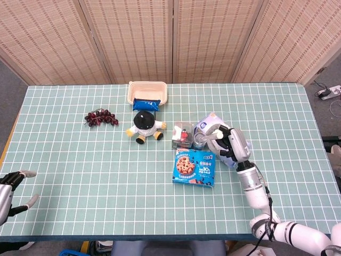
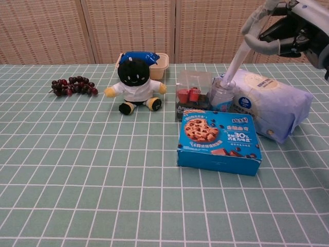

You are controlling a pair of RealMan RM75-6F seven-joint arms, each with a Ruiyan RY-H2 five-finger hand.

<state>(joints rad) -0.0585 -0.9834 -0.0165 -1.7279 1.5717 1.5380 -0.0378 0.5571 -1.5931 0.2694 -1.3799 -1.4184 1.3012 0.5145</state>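
My right hand point(image 1: 230, 145) point(image 2: 289, 32) hovers over a pale blue wipes pack point(image 1: 208, 124) point(image 2: 271, 104), closed around a long white tube. The tube reaches down to the mouth of a small clear jar point(image 1: 199, 140) point(image 2: 222, 93). In front of the jar lies a blue cookie box point(image 1: 194, 166) point(image 2: 219, 141). A clear box with red items point(image 1: 181, 134) point(image 2: 192, 93) stands left of the jar. My left hand point(image 1: 9, 188) hangs open off the table's near left corner, away from everything.
A black-headed plush doll point(image 1: 145, 124) point(image 2: 134, 81) sits mid-table, with dark grapes point(image 1: 101, 117) point(image 2: 72, 86) to its left. Behind it is a beige container point(image 1: 148, 90) point(image 2: 161, 63) holding a blue packet. Folding screens stand behind the table.
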